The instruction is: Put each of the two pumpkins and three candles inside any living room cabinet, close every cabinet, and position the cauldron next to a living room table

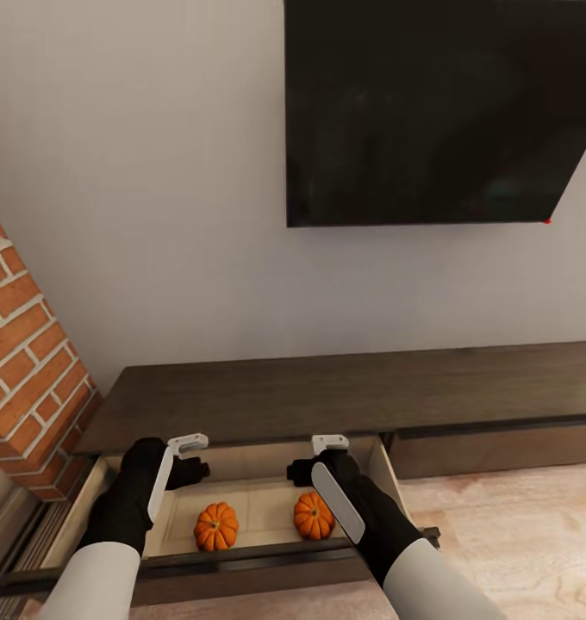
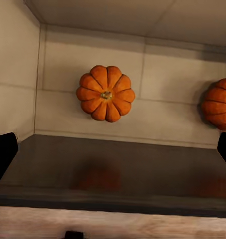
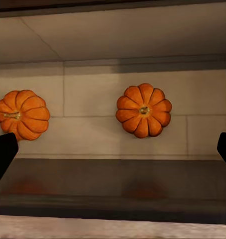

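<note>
The long dark brown cabinet stands against the wall with its left drawer pulled out. Two orange pumpkins lie apart on the drawer's pale floor, one on the left and one on the right. My left gripper hangs open above the left pumpkin, holding nothing. Over the right pumpkin my right gripper is open and empty too. The candles, the cauldron and the table are out of view.
A black TV hangs on the wall above the cabinet. A brick fireplace stands close on the left. The drawer's dark front edge lies just below my wrists. Pale wood floor stretches to the right, in front of a shut drawer.
</note>
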Available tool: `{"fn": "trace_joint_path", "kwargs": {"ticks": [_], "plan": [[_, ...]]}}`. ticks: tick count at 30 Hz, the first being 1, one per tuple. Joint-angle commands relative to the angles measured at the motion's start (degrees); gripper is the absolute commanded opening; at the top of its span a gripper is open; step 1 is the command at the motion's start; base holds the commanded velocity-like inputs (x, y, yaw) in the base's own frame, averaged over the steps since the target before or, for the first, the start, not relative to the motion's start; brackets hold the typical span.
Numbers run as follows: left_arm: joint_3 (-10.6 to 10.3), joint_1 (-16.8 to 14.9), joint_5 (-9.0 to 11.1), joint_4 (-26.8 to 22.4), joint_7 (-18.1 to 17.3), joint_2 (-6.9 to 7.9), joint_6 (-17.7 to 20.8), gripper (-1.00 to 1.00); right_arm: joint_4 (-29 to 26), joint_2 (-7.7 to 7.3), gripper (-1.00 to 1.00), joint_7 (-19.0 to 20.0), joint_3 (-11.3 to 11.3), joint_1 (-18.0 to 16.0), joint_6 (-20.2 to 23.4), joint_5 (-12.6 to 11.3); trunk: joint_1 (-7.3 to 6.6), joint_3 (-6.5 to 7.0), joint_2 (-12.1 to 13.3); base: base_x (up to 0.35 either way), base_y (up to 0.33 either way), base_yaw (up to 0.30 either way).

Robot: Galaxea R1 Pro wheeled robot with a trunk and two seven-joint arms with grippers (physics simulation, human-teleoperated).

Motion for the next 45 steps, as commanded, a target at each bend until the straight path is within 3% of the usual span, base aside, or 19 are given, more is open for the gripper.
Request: {"fn": "trace_joint_path", "kwargs": {"ticks": [1,14,34,45], "plan": [[0.0,0.0,-0.01,0.0,0.0,0.0,0.0,1.0,0.0,0.0,1.0,0.0,-0.01,0.0,0.01,-0.01,-0.23,0.18,0.42,-0.164,0.0,0.0],[0.0,0.0,-0.04,-0.02,0.02,-0.17,0.02,1.0,0.1,0.0,1.0,0.0,0.03,0.0,-0.22,-0.09,-3.08,2.52,5.63,-0.261,0.0,0.0],[-0.09,0.0,-0.04,-0.02,0.07,-0.27,0.02,1.0,0.2,0.0,1.0,0.0,0.04,0.0,-0.3,-0.09,-3.08,2.52,5.63,-0.331,0.0,0.0],[-0.17,0.01,-0.13,0.04,0.08,-0.33,-0.1,1.0,0.36,0.0,1.0,0.0,0.04,0.0,-0.38,-0.09,-0.67,0.54,1.22,-0.297,0.0,0.0]]}}
